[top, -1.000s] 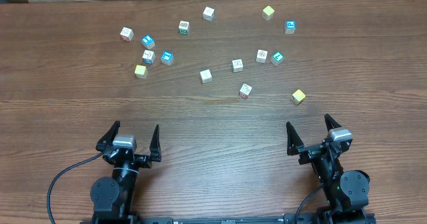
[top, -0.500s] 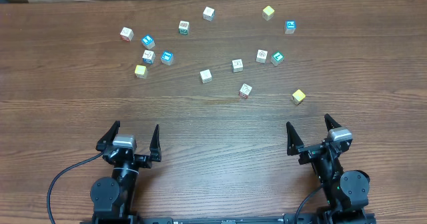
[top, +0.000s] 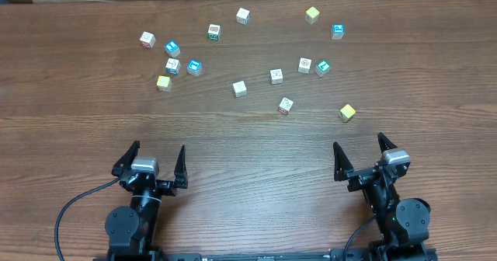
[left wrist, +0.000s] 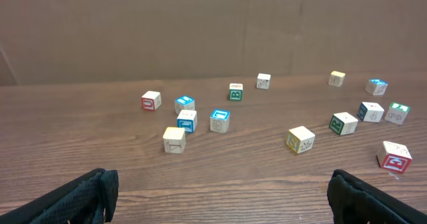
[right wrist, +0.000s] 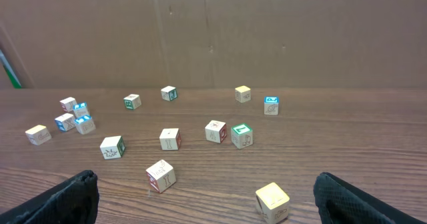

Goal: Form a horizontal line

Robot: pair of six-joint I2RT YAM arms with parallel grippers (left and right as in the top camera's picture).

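A horizontal line is in view; several small cubes lie scattered across the far half of the table. A pale yellow cube (top: 347,113) (right wrist: 272,201) sits nearest my right gripper (top: 359,144) (right wrist: 205,187), with a red-marked cube (top: 286,105) (right wrist: 161,175) left of it. On the left, a yellow cube (top: 163,82) (left wrist: 174,140) and two blue-marked cubes (top: 194,67) (left wrist: 219,119) cluster well beyond my left gripper (top: 158,151) (left wrist: 217,197). Both grippers stand open near the front edge, and their jaws hold nothing.
More cubes lie toward the back: a white one (top: 243,15), a yellow one (top: 312,14) and a blue-marked one (top: 338,31). A brown cardboard wall (left wrist: 213,31) stands behind the table. Bare wood (top: 248,152) separates the grippers from the cubes.
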